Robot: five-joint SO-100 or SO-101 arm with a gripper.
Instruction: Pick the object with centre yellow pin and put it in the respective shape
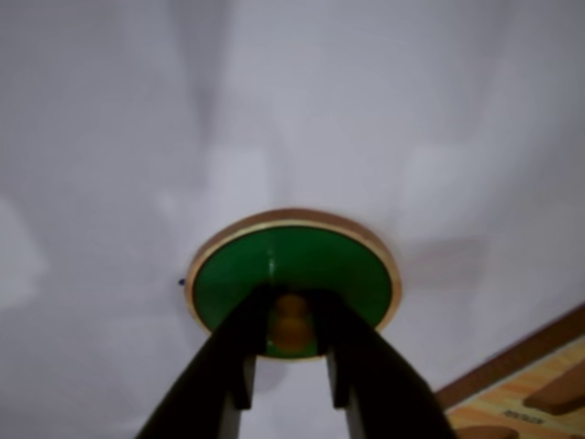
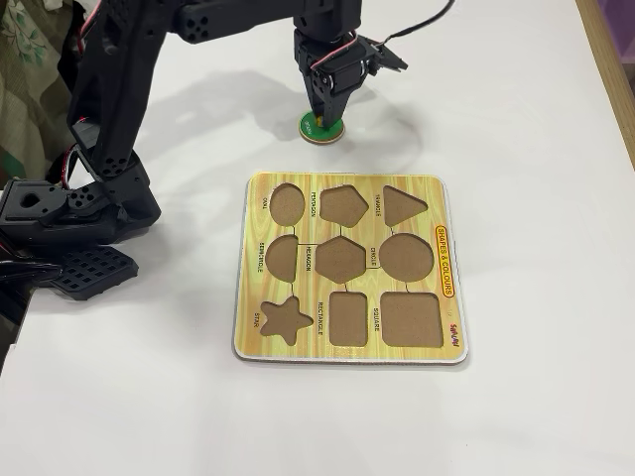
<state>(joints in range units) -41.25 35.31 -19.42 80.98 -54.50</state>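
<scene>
The object with centre yellow pin (image 1: 302, 261) is a green disc with a tan rim, lying on the white table beyond the board's far edge (image 2: 322, 127). My gripper (image 1: 291, 320) comes straight down on it, and its two dark fingers press against either side of the yellow knob (image 1: 291, 325). In the fixed view the gripper (image 2: 321, 117) stands upright over the disc. The respective shape, the brown cut-out (image 2: 407, 256) labelled OVAL, sits in the far row at the left of the yellow puzzle board (image 2: 446, 342), well apart from the disc.
The board holds other brown cut-outs, among them a circle (image 2: 288, 203), a hexagon (image 2: 340, 258) and a star (image 2: 285, 319). The arm's black base (image 2: 69, 223) stands at the left. A corner of the board (image 1: 539, 384) shows at the wrist view's lower right.
</scene>
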